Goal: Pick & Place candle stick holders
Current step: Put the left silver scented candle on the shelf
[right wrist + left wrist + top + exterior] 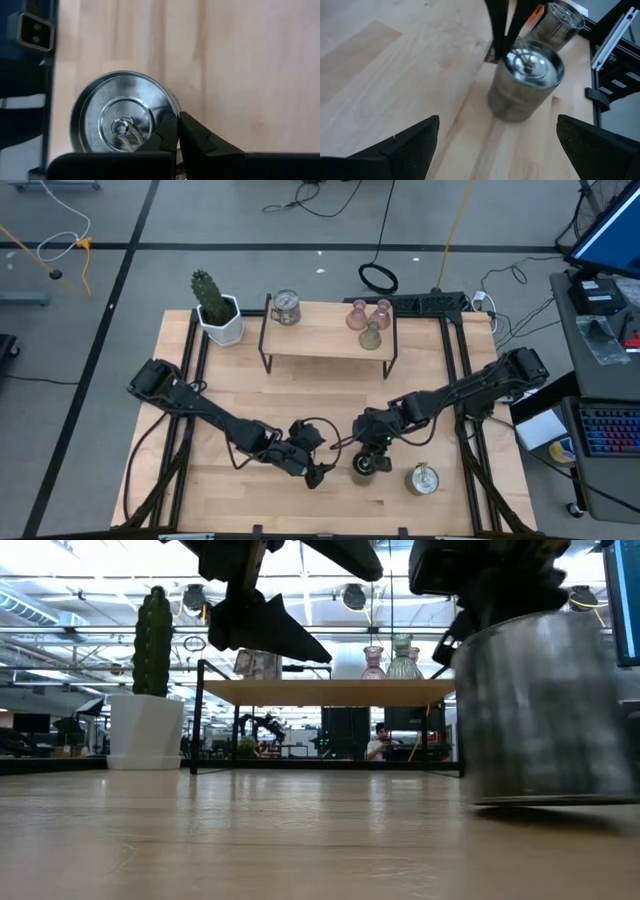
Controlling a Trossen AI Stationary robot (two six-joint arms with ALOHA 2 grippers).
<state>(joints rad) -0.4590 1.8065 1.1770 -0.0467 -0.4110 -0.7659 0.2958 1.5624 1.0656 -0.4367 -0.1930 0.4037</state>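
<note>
no legible text, monitor perhaps blurred

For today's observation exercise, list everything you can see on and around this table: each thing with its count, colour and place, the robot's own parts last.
Metal holders: three, shiny silver; one on the shelf's left end, one under the right gripper, one at the table's front right.
Glass holders: three, two pinkish and one olive-green, clustered on the shelf's right end.
Shelf: one, wooden top on dark legs, table's back.
Cactus: one, green, in a white pot, back left.
Table: one, light wood.
Left gripper: jaws wide open, beside the holder under the right gripper.
Right gripper: jaws shut on that holder's rim.
</note>
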